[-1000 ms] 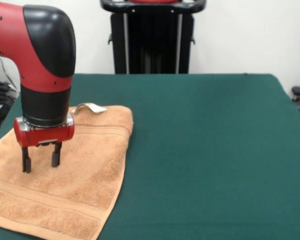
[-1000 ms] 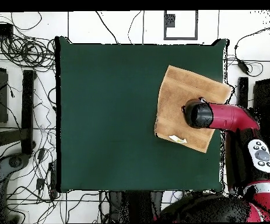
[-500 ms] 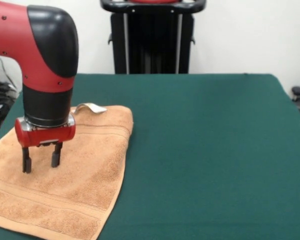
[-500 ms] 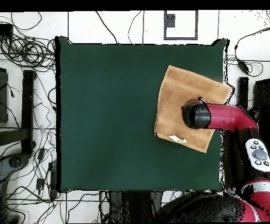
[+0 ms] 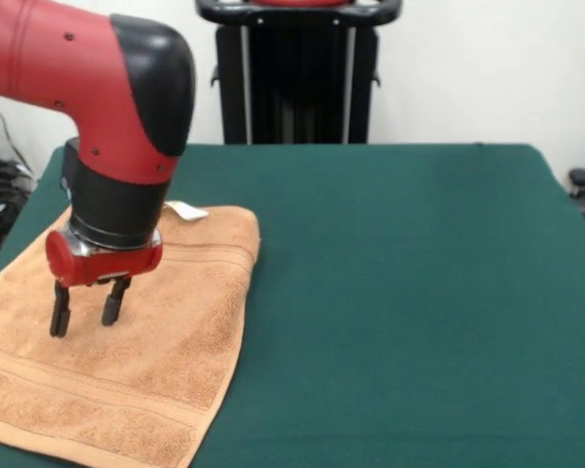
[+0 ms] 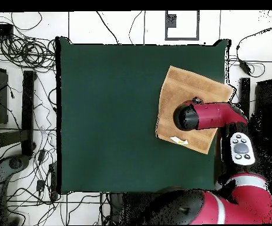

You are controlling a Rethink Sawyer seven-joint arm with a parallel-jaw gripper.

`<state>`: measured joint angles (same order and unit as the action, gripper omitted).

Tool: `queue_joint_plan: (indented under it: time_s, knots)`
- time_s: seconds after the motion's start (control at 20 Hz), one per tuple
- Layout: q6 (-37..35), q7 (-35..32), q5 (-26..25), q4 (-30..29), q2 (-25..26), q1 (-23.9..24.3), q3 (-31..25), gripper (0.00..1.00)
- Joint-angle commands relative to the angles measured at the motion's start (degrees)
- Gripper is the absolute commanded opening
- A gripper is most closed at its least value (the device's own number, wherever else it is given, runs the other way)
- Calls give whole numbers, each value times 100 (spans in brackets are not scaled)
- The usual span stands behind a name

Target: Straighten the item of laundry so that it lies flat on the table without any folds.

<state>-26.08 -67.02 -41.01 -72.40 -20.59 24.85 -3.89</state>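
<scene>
Orange-tan terry towel [image 5: 136,361] cut off at the front view's left and bottom edges, overhead its middle hidden under the red arm [image 6: 211,115], claw unseen there, small white tag [image 5: 185,210] partly behind the wrist

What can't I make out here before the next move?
- Towel: front view crops its near and left edges.
- Towel middle: overhead view, hidden by the arm.
- Claw: hidden under the arm overhead; whether its open tips touch the cloth is unclear.
- Tag: half behind the arm.
</scene>
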Motion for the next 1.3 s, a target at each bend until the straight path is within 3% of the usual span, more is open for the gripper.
queue_joint_plan:
  time_s: [0.05,1.3]
  knots:
    - [69,-947,-584,15,944,-607,528,100]
    - [161,-643,-315,183,1018,-598,669,100]
